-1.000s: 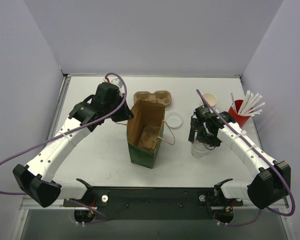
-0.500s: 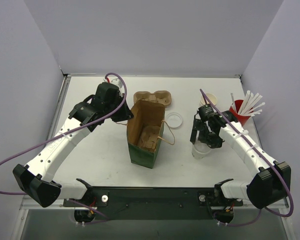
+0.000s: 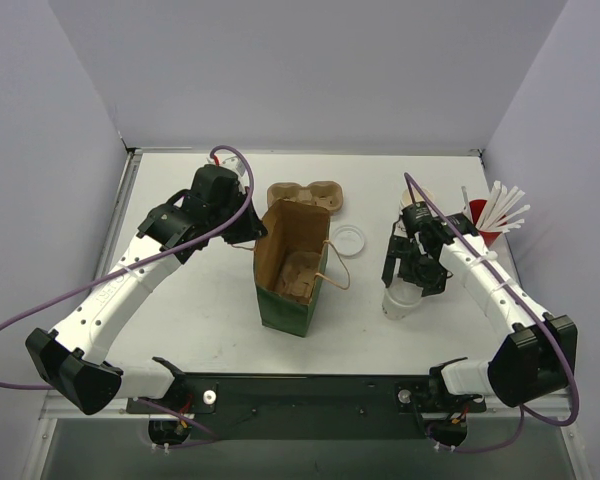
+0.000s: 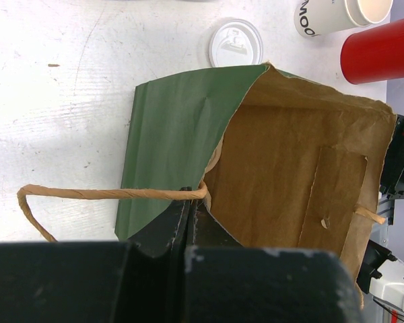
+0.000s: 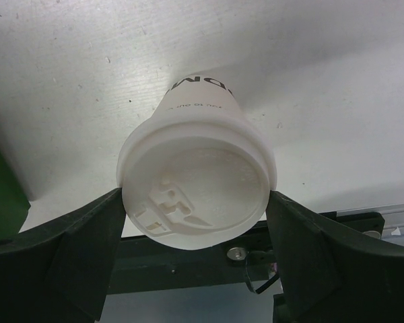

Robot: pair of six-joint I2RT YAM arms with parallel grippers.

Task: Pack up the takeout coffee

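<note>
**Right arm.** The right gripper has its fingers spread wide, one on each side of the lidded cup. The tips are level with the lid and lie at its rim. Neither view shows whether they press on it or merely flank it. The cup stands upright on the bench, right of centre and nearer the near edge than the far one. It is apart from the green paper bag.

**Left arm.** The left gripper has its fingers together, clamped on the bag's rim where the paper handle joins it. The bag stands mid-bench with its mouth up and open. A pulp carrier appears to sit inside it. An outer carrier lies behind the bag, toward the far edge.

**Other items.** The second cup has no lid and sits toward the far right corner, just beside the red cup of straws. A loose lid lies between the bag and that cup.

**Assessment.** The step in hand is judged to be the grasp of the lidded cup. Neither cup is packed yet.

**Recommendations.**
- Seat the fingers below the lid's flange, on the paper wall, since a hold on the lid alone may pop it off.
- Close gently, because the wall will likely crush.
- Lift straight up with the cup upright, clear the bag's right rim, then lower it into a carrier pocket.
- Leave the left arm's hold as it is, so the mouth stays open.
</note>
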